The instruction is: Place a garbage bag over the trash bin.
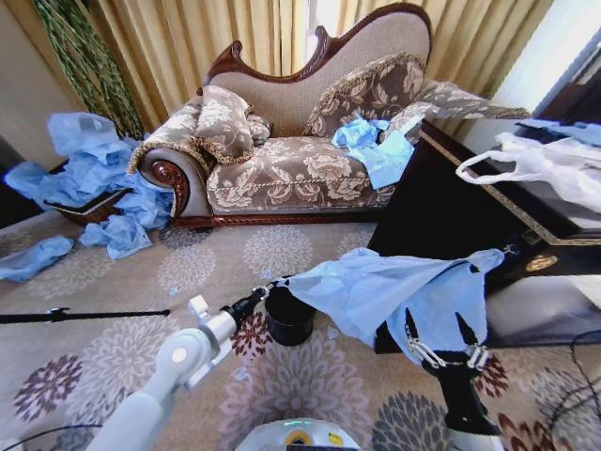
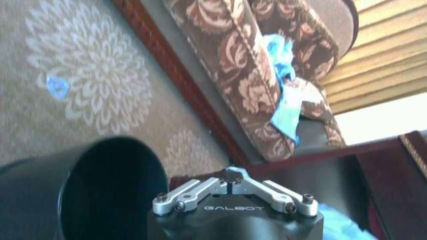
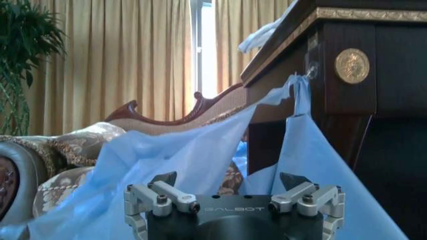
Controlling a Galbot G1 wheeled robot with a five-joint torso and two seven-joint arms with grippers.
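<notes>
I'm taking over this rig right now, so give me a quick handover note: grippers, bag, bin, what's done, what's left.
Left gripper: shut, pinching one edge of the garbage bag beside the trash bin.
Right gripper: open, in front of the bag's hanging part.
Bag: stretched in the air, far corner caught on the dark cabinet.
Bin: upright on the carpet, unlined.
Done: bag lifted.
Left: free the corner, open the bag over the rim.

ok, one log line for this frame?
left gripper: shut on garbage bag | right gripper: open in front of bag | trash bin: uncovered
</notes>
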